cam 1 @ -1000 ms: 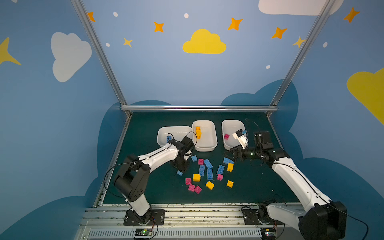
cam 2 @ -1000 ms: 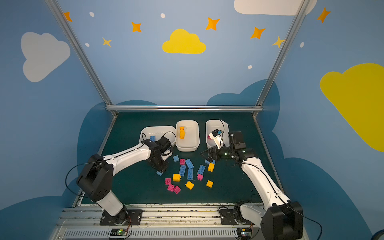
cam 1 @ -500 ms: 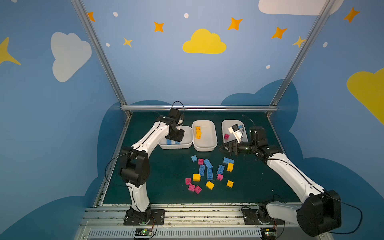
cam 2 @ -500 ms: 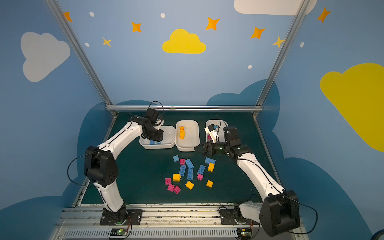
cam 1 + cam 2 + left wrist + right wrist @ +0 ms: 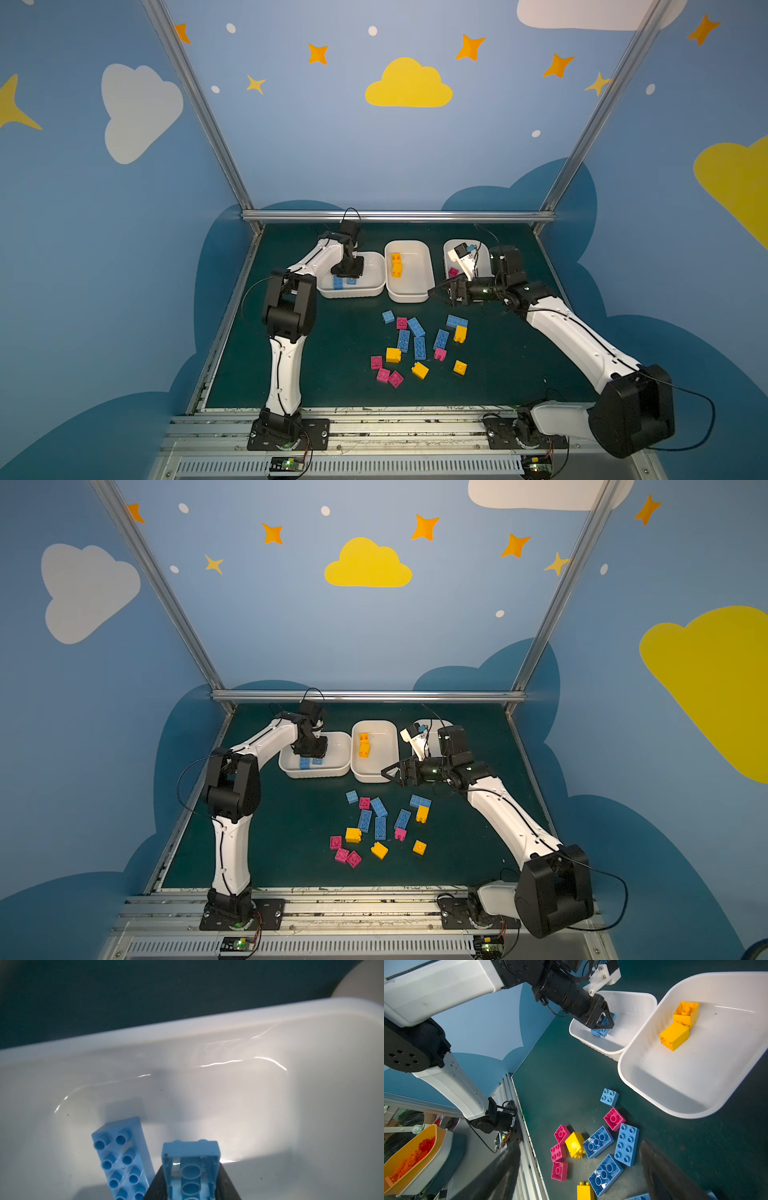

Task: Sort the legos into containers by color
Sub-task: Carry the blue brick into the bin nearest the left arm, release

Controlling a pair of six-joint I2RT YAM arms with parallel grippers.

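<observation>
White, leftmost tray by the table's far edge: in a top view the left gripper hangs inside it, loose bricks mid-table. Left wrist view: it pinches a blue brick, hollow side up, beside a long blue brick (dropped here, it may land askew on that one). Right wrist view: the right gripper, spread wide and empty, faces the loose bricks; closing there could catch two colours.

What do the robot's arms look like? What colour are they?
The left arm and right arm have smooth white shells and chunky black joints. Thin black cables loop beside them. Each ends in pointed black jaws.
</observation>
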